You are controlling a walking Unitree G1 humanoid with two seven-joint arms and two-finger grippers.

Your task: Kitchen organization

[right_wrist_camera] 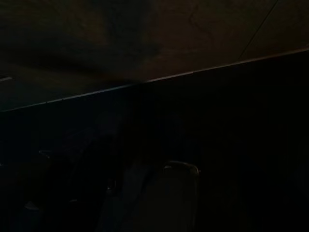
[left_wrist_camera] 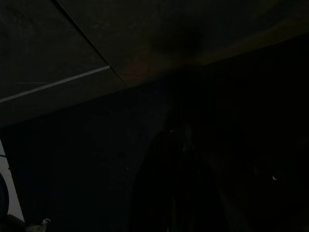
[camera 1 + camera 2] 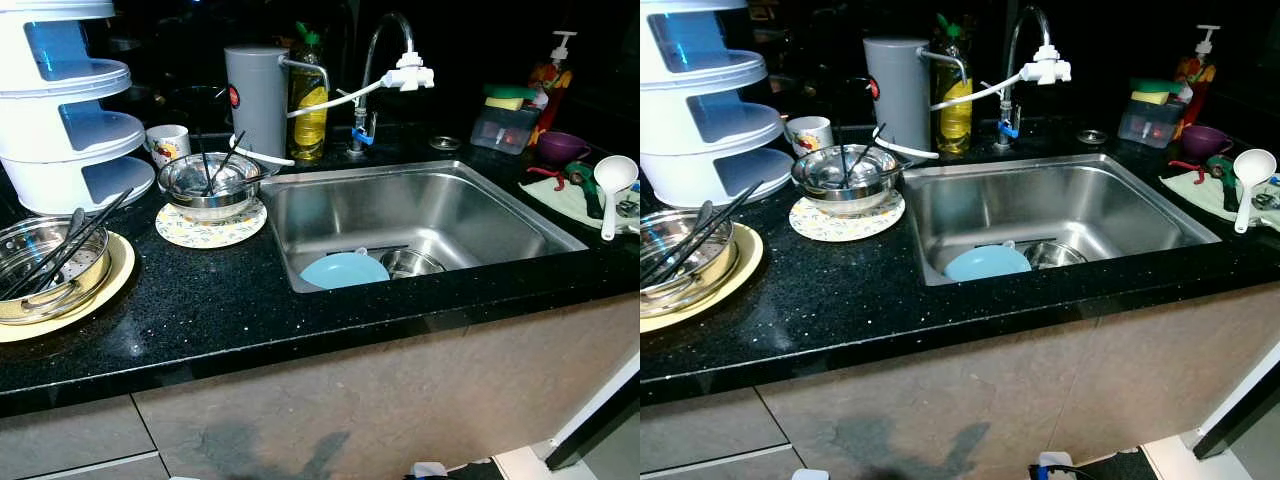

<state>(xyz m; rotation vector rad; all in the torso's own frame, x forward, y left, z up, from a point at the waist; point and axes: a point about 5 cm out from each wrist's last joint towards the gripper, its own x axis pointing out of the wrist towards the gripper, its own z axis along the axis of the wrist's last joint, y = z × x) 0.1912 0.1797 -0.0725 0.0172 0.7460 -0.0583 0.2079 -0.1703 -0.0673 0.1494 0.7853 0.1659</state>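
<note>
A shiny steel sink [image 3: 430,215] is set into a black, sparkly bench [image 3: 220,300]. Down in the sink lie a round light blue plate [image 3: 344,270] and, just beside it, a small steel bowl [image 3: 411,263]. To the left of the sink a steel bowl [image 3: 208,183] sits on a round patterned mat [image 3: 211,226], with dark sticks [image 3: 222,162] standing in it. Farther left a steel steamer pot [image 3: 45,268] with holes in it rests on a flat yellow plate [image 3: 95,300], and black chopsticks [image 3: 62,245] lie across it. Behind that stands a tall white rack [image 3: 70,110] with round blue shelves. Near it is a white mug [image 3: 167,143] with a picture on it. At the back stand a grey can-shaped filter [image 3: 256,98], a yellow soap bottle [image 3: 307,100] and a curved tap [image 3: 385,60] with a white end. On the right are a purple bowl [image 3: 562,147], a clear box [image 3: 505,128] with sponges on top, and a white ladle [image 3: 612,190] lying on a cloth [image 3: 570,200]. The two wrist views are very dark; a flat panel with a thin line shows faintly, so both arms seem to hang low in the shade in front of the bench, well apart from the dishes. I cannot tell if the left claw or the right claw is open or closed, or if they hold anything.
</note>
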